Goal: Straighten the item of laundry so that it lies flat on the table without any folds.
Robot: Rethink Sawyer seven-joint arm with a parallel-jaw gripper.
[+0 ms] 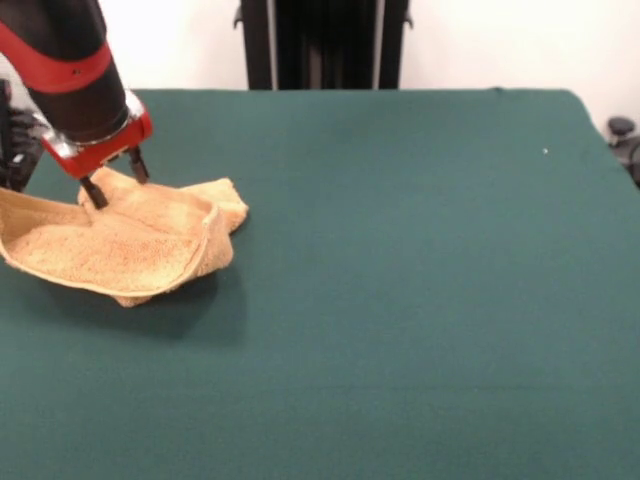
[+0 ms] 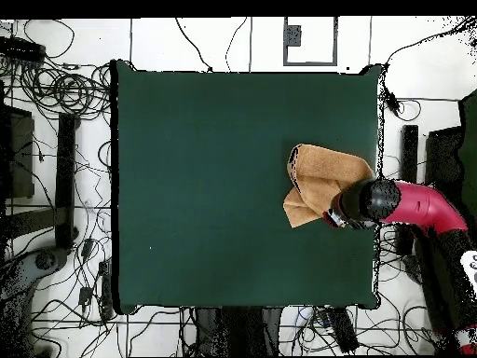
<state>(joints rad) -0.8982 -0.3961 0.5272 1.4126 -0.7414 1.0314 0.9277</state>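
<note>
Towel (image 1: 120, 240): we find it crumpled near one side edge of the table (image 1: 400, 300), doubled over itself, one edge curled up like a wall.
Gripper (image 1: 114, 178): fingers spread, tips at the towel's robot-side edge; we see one tip touching cloth, nothing pinched.
Key relation: in the overhead view the towel (image 2: 319, 182) lies from the gripper (image 2: 335, 219) toward the table's middle and far side, bulk stretching away from the arm.
Judgement: we think unfolding needs a pinch on this near edge, then a pull away from the heap.
Progress: folds remain; not flat.
</note>
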